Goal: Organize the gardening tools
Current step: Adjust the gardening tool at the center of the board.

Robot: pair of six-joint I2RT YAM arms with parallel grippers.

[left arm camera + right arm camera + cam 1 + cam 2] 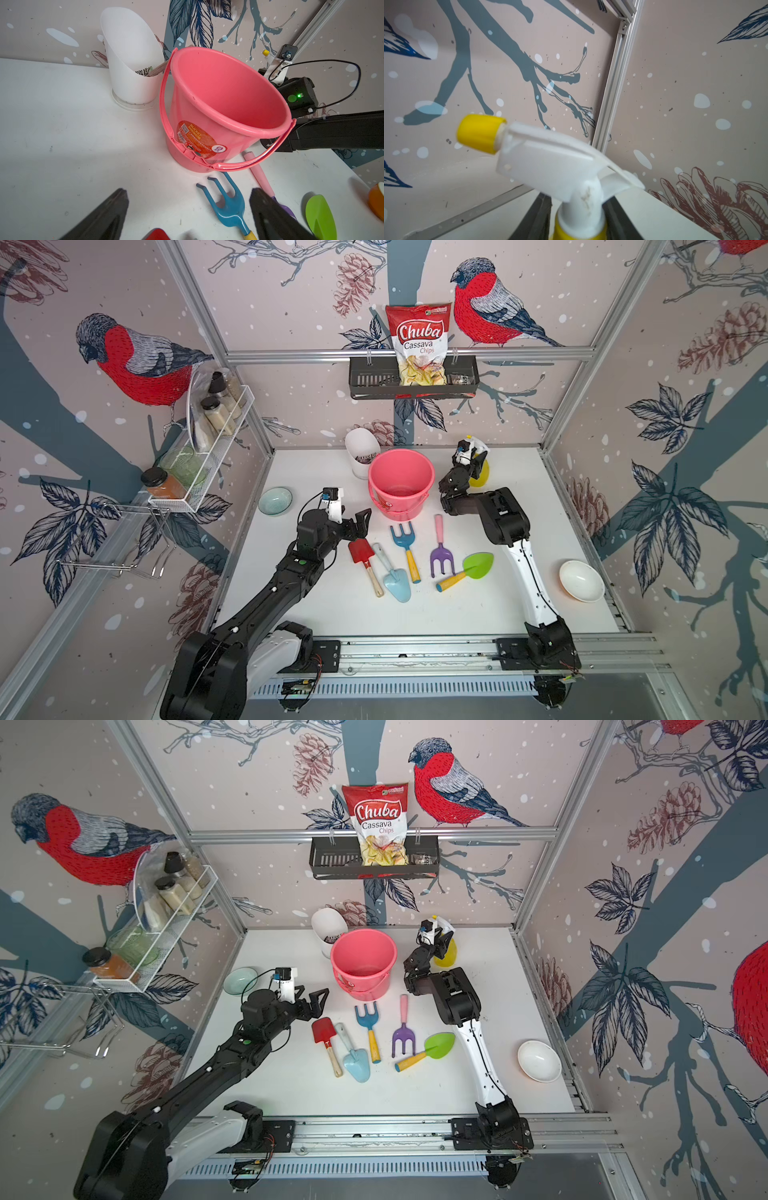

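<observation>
**Bottle at my right end effector, five tools by my left**

My left end effector (360,526) hangs with its jaws spread wide and holds nothing. The blade of the red shovel (358,551) lies just below it. To its right the light-blue trowel (397,587), blue fork (402,536), purple rake (441,558) and green spade (478,565) lie flat on the tabletop (478,614), between my two arms. The pink bucket (401,451) stands just ahead of them. My right end effector (478,460) is at the yellow spray bottle (480,479), which stands upright well apart from the other tools.

I judge the bottle to be the step in hand. To do it well I should keep the neck centred between my jaws, keep the bottle upright and move it straight, clear of the bucket rim.

The right wrist view shows what the top views hide behind my wrist. My fingers (535,218) flank the white neck under the trigger head, but I cannot tell whether they press on it. The left wrist view shows the bucket empty, with its handle folded down toward the fork. Only the top views show all five tools at once.
</observation>
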